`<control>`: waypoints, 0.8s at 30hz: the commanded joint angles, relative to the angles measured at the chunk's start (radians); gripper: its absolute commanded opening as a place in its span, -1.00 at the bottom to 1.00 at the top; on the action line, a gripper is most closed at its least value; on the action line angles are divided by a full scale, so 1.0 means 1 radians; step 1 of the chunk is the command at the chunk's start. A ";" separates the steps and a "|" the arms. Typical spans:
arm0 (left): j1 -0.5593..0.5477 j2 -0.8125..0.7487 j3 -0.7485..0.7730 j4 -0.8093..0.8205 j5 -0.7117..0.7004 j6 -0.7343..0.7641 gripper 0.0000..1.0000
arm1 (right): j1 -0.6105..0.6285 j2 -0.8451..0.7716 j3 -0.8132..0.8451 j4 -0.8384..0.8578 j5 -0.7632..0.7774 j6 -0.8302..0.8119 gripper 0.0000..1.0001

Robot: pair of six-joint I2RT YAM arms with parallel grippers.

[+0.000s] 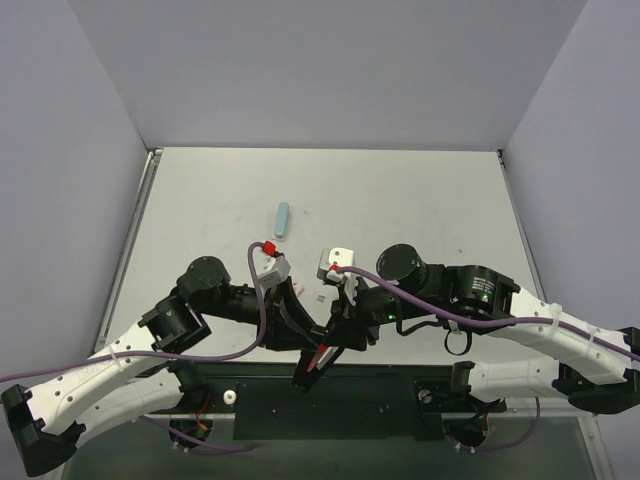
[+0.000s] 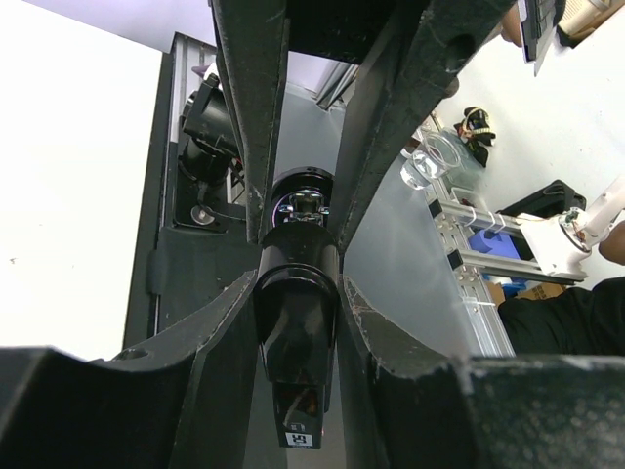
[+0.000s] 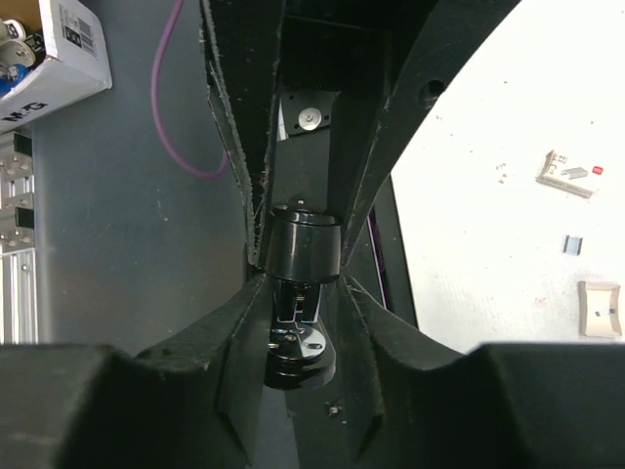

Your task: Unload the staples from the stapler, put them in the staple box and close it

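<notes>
While both jaws clamp the stapler (image 2: 298, 293) | mostly covered overhead | staples unseen

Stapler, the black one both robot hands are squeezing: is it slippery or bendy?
The stapler has a glossy black shell, so it is probably a bit slippery, though the left fingers and right fingers pinch it from both sides. Silvery metal shows inside, so it is likely stiff and rather heavy for its size.

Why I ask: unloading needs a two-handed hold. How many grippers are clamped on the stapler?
2. The left gripper is shut on the stapler, as its wrist view shows; the right gripper is shut on it too, as its own wrist view shows.
</notes>
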 commanded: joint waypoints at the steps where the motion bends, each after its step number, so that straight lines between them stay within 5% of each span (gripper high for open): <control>1: -0.007 -0.015 0.073 0.050 0.003 0.011 -1.00 | -0.001 0.006 -0.006 -0.012 -0.044 -0.001 -0.50; 16: -0.024 -0.020 0.092 0.060 -0.037 0.001 -1.00 | 0.019 0.018 -0.038 -0.015 -0.080 0.014 -0.53; 19: -0.027 -0.016 0.103 0.057 -0.045 0.001 -1.00 | 0.024 0.018 -0.047 -0.014 -0.068 0.018 -0.97; 24: -0.033 -0.024 0.106 0.060 -0.075 -0.005 -1.00 | 0.031 -0.040 -0.101 -0.009 -0.011 0.038 -1.00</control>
